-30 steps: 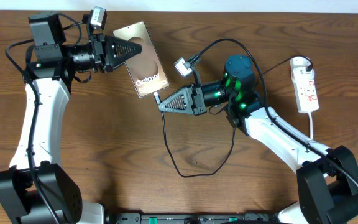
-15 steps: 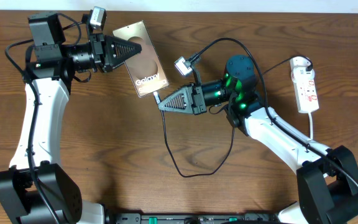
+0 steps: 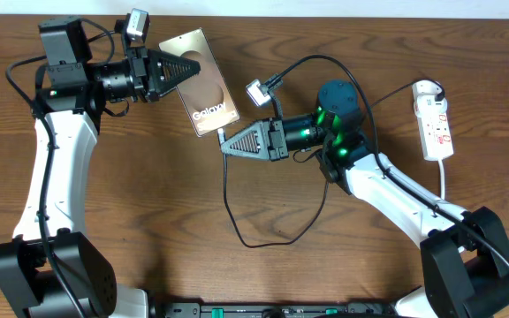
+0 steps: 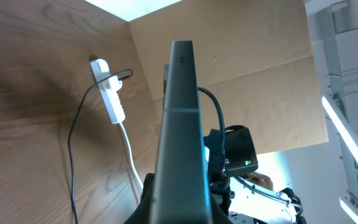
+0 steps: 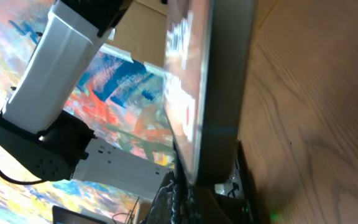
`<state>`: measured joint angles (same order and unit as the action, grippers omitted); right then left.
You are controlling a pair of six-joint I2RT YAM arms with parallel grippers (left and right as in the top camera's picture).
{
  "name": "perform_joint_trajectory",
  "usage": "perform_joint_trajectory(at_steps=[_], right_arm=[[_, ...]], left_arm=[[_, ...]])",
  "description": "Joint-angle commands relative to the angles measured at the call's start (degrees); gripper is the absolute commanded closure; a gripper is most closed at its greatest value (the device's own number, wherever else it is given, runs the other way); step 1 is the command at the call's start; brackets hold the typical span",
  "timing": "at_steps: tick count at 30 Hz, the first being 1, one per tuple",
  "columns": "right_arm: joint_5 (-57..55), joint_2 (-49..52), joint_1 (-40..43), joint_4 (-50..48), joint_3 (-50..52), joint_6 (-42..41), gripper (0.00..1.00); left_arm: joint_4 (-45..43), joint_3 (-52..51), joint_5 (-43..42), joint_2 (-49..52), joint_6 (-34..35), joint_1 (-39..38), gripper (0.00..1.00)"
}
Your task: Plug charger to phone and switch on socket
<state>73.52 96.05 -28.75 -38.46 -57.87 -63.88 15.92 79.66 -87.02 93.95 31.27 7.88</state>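
I am clamping my left gripper [image 3: 201, 70] on the upper part of the phone [image 3: 208, 106]. My left wrist camera is seeing the phone edge-on [image 4: 182, 124], running straight out between my fingers. From overhead the brown face with its white lettering is pointing up, and the slab is lying slanted toward the middle of the table [image 3: 148, 221].

My right gripper [image 3: 225, 145] is pinching the plug end of the charger [image 3: 225, 190], fingers closed together. It is sitting right at the phone's lower short edge, and my right wrist camera is seeing the phone close up in the middle of its view. I cannot tell whether the plug is seated in the port.

The black cable is dropping from my right fingertips, looping across the wood below and curving back up under my right arm.

The socket [image 3: 435, 124] is lying well apart at the right side of the table, its white cord trailing toward my right arm's base. My left wrist camera is also catching it [image 4: 109, 93], with a thin black cable running from it.
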Motion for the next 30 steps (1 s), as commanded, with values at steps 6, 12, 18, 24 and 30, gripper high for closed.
perform_joint_trajectory(at_steps=[6,12,18,24,30], right_arm=[[-3.93,-0.02,2.56,-3.56,-0.31,-2.34,0.99],[-3.72,-0.02,3.72,-3.58,-0.31,-2.32,0.99],[-4.31,-0.02,3.30,-3.56,-0.31,-2.29,0.99],[-6.12,-0.02,2.80,-3.56,-0.31,-2.29,0.99],[-5.29,-0.02,2.80,-3.56,-0.31,-2.29,0.99]], left_arm=[[-0.20,1.20,-3.13,-1.16,-1.05,-0.26,0.93],[-0.20,1.20,-3.13,-1.16,-1.05,-0.26,0.93],[-0.20,1.20,-3.13,-1.16,-1.05,-0.26,0.93],[-0.17,1.20,-3.13,-1.16,-1.03,-0.26,0.93],[-0.20,1.20,-3.13,-1.16,-1.05,-0.26,0.93]])
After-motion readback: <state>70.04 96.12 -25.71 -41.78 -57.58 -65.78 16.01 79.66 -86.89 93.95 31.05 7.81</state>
